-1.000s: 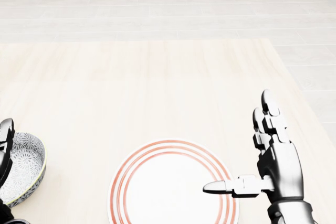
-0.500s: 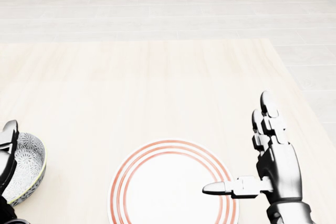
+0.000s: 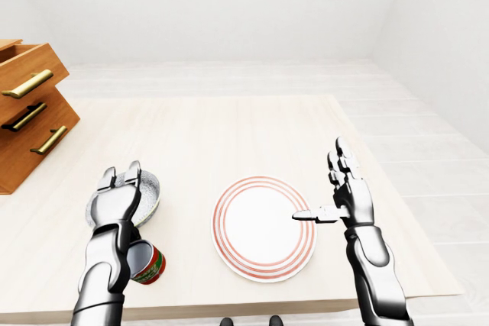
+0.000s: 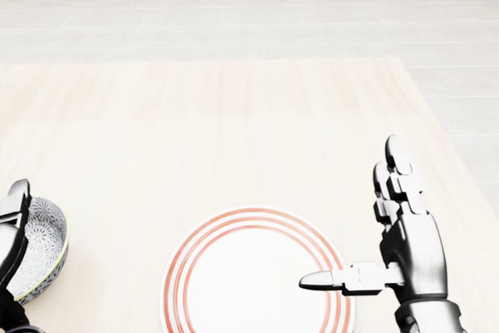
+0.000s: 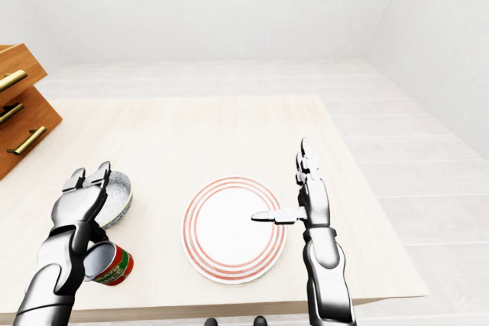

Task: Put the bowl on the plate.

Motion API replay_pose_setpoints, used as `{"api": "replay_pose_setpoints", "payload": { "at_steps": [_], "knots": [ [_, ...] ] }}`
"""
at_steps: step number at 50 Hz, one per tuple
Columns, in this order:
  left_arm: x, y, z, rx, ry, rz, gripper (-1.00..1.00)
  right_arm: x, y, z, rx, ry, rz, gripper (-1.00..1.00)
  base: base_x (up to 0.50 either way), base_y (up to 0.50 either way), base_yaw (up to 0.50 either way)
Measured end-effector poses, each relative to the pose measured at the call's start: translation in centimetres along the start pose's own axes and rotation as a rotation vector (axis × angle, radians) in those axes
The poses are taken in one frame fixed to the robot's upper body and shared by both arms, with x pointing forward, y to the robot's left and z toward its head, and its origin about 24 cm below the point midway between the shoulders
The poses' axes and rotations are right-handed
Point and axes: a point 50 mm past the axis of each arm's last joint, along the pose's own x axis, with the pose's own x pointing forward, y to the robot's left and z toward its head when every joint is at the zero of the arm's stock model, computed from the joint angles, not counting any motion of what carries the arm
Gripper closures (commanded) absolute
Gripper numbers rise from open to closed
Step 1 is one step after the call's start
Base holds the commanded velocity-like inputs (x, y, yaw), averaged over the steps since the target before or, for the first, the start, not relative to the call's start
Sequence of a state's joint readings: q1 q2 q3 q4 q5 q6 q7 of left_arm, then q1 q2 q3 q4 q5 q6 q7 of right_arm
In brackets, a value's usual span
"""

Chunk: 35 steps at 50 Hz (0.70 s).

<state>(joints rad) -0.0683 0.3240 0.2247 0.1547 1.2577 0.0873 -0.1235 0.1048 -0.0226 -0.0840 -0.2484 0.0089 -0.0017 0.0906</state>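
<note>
Left-eye view: left hand [image 3: 114,205] spread over bowl [image 3: 150,196] beside plate [image 3: 263,228].

Pale wood table [image 3: 229,135] across the lower part of the left-eye view. Above it and to its right, a floor [image 3: 428,166] of whitish planks meets plain white walls [image 3: 229,13]. At the view's left edge, a brown wooden drawer unit [image 3: 30,124] with brass-coloured bar handles [image 3: 28,84], its top drawer apparently pulled out a little. Lighting even and diffuse, shadows soft
</note>
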Motion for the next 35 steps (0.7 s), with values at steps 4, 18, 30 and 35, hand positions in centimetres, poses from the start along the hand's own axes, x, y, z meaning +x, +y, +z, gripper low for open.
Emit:
{"api": "replay_pose_setpoints", "payload": {
  "at_steps": [4, 18, 30, 35],
  "knots": [
    [0.05, 0.01, -0.01, -0.001, -0.002, -0.004, -1.00, 0.00, 0.00, 0.08, -0.001, -0.001, 0.000, -1.00, 0.00, 0.00, 0.00],
    [0.01, -0.02, 0.00, 0.000, -0.004, -0.003, -1.00, 0.00, 0.06, 0.11, -0.003, -0.002, 0.000, -1.00, 0.00, 0.00, 0.00],
    [-0.07, -0.05, 0.05, 0.002, -0.005, 0.003, -1.00, 0.00, 0.07, 0.02, -0.001, 0.000, 0.001, -1.00, 0.00, 0.00, 0.00],
    [-0.10, -0.06, 0.06, 0.002, -0.005, 0.005, -1.00, -0.02, 0.06, 0.01, -0.001, 0.000, 0.001, -1.00, 0.00, 0.00, 0.00]
  ]
}}
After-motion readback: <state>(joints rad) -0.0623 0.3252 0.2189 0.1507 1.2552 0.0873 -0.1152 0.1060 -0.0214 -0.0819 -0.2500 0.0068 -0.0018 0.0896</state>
